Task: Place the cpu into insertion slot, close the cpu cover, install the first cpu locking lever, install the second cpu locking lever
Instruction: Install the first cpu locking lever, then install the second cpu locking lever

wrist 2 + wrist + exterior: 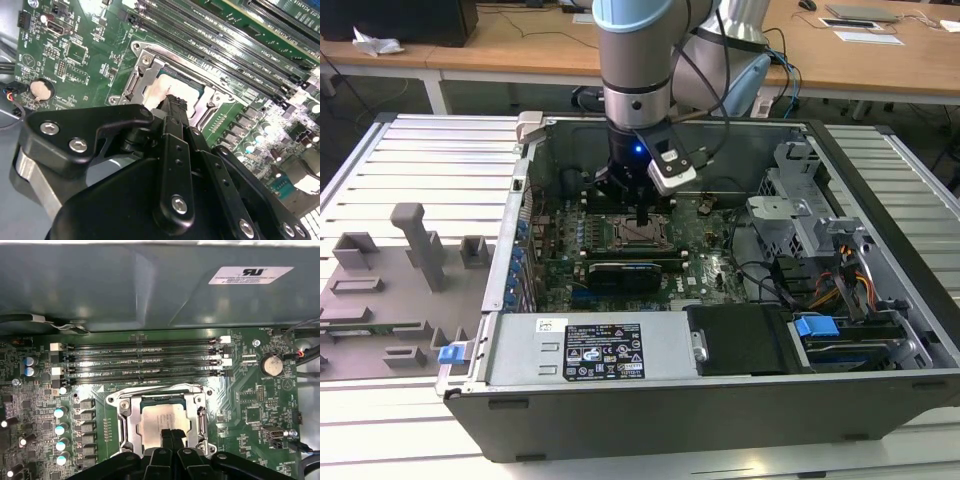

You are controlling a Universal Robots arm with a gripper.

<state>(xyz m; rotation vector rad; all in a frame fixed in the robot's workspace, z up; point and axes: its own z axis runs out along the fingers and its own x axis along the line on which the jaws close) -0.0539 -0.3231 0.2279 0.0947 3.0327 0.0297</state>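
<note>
The cpu [162, 420], a flat square chip with a pale silvery top, lies seated flat in the insertion slot [162, 396]. The cpu cover [126, 422], a steel frame, lies closed around its edges.

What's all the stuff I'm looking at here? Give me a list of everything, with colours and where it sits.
computer case: one, grey, open, on the slatted table.
slatted table: one, pale grey, under the case.
motherboard: one, green, on the case floor.
cpu: one, pale silvery, in the socket.
cpu cover: one, silver frame, down around the cpu.
memory slots: several, black, in rows on both sides of the socket.
coin battery: one, silver, on the board.
grey fixtures: several, at the exterior view's left.
wooden desks: light brown, behind.
robot arm: one, silver and blue, above the case.
gripper: one, black, fingers closed together, tips at the cpu.
</note>
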